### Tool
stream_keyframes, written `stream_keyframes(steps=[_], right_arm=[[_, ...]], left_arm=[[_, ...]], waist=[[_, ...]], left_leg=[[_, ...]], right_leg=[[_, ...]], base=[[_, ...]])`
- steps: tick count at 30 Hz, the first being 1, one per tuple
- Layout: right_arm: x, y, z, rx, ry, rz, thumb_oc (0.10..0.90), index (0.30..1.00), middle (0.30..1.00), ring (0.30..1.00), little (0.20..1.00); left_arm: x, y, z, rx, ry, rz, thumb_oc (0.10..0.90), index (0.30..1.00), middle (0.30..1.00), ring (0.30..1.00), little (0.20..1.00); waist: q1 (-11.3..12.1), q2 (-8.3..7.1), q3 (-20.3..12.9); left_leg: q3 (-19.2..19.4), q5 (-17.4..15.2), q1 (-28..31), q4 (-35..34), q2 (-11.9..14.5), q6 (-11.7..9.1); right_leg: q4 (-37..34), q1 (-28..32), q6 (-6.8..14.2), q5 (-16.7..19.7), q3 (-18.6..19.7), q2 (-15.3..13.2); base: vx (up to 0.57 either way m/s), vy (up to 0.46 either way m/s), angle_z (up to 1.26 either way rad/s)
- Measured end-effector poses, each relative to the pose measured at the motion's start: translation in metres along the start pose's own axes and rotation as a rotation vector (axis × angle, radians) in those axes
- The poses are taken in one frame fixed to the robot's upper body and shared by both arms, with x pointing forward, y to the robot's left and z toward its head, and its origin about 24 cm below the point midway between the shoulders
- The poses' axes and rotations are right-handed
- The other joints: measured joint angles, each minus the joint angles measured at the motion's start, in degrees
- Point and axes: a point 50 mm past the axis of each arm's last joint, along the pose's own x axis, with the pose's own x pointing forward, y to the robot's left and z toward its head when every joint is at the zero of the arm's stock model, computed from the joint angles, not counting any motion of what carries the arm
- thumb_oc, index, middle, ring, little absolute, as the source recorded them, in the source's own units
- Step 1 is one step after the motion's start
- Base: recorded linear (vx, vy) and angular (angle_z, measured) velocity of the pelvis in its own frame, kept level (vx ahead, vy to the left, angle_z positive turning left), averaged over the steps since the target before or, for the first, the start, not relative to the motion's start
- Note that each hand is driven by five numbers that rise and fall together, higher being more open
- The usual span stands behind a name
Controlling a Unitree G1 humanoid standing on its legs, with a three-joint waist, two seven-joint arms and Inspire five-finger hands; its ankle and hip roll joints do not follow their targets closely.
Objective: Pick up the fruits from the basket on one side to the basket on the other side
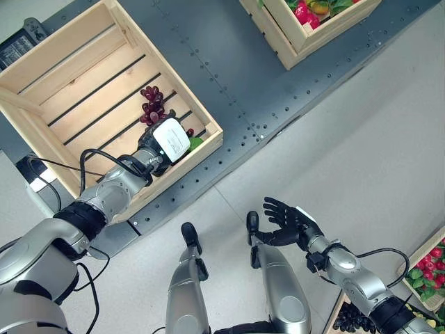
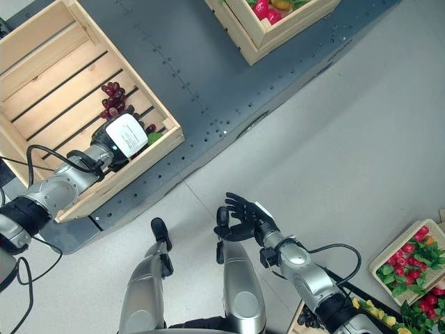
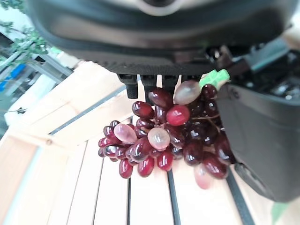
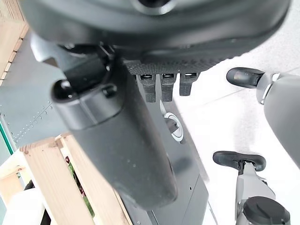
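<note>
Grapes lying in wooden crate [image 1: 66, 83], left hand [image 1: 163, 142] open by the stem above the slats. About to grasp, low, fingers spread fully. Right hand [image 1: 285, 221] idle, open, well apart.

Dark red grapes [image 3: 161, 143], a few paler pink, lie on a pale wooden slatted crate [image 1: 83, 76]; the platform [image 1: 278, 97] is dark grey, the floor [image 1: 361, 174] light grey.

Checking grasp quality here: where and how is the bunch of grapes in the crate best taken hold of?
Probably at the stem end, from above: the grapes lie flat on the crate slats, and the left hand is at that end, green stem beside its fingers.
</note>
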Motion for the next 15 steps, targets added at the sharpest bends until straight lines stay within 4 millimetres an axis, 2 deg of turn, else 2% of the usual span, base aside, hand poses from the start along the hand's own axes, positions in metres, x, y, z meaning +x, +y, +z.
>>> stream_keyframes(steps=[9, 15], right_arm=[[0.0021, 0.0055, -0.0013, 0.011, 0.008, 0.024, 0.8, 0.9, 0.9, 0.9, 0.9], [0.0057, 0.0051, 0.0023, 0.028, -0.003, 0.018, 0.8, 0.9, 0.9, 0.9, 0.9]], left_arm=[[0.002, -0.0006, -0.0076, 0.041, 0.131, -0.024, 0.8, 0.9, 0.9, 0.9, 0.9], [0.0026, 0.0007, -0.0093, 0.04, 0.159, -0.019, 0.8, 0.9, 0.9, 0.9, 0.9]], waist=[[-0.12, -1.13, 0.0], [-0.06, -1.6, -0.03]], left_leg=[[-1.16, -0.35, -2.41, 1.67, 0.25, -0.06], [-1.36, -0.86, -4.29, 3.25, 0.33, 0.13]], right_leg=[[0.82, -1.64, -0.23, 0.05, -0.23, 0.1], [1.39, -2.89, -0.21, 0.06, -0.27, 0.17]], base=[[0.01, -0.005, 0.02], [0.0, -0.004, 0.02]])
